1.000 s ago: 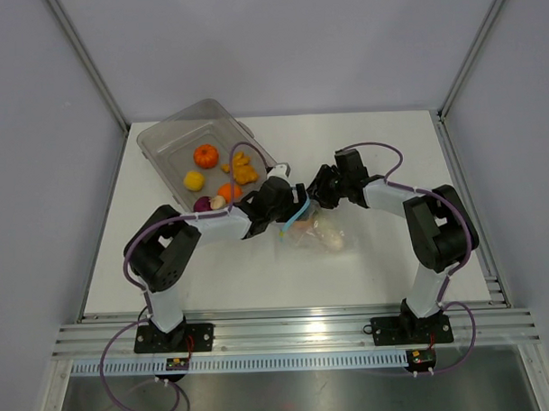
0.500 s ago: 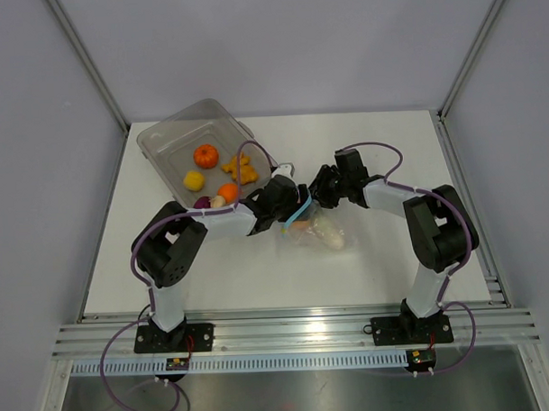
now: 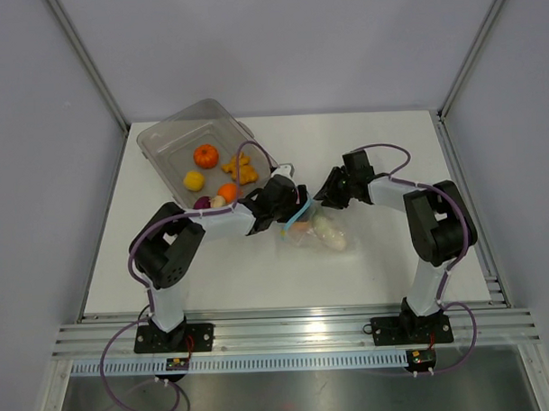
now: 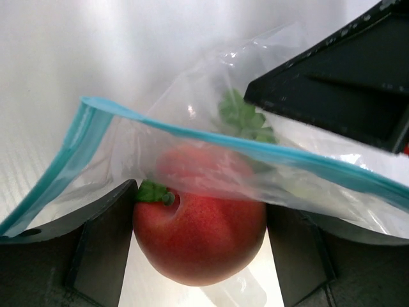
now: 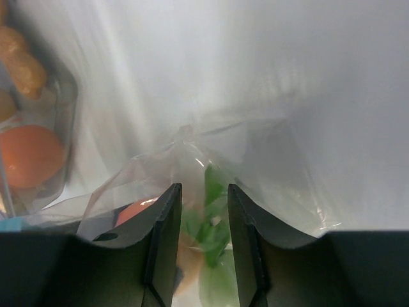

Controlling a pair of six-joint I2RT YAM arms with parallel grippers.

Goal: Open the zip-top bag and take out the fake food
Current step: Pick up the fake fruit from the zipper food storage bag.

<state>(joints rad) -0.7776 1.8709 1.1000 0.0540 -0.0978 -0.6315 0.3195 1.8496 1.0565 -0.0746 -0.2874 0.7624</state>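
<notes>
The right gripper [image 5: 199, 195] has edged toward 2 o'clock, jaws narrow over the thin clear zip-top bag [image 4: 128, 147], while the wide-jawed left gripper [image 3: 291, 215] now straddles the round red toy fruit [image 4: 204, 236] at the mouth, neither grip confirmable, so removal looks near.

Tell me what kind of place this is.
Likely a robot test cell, not a kitchen: a white table walled by grey panels, a left arm and right arm bolted to an aluminium rail, and toy food in a clear tub.
</notes>
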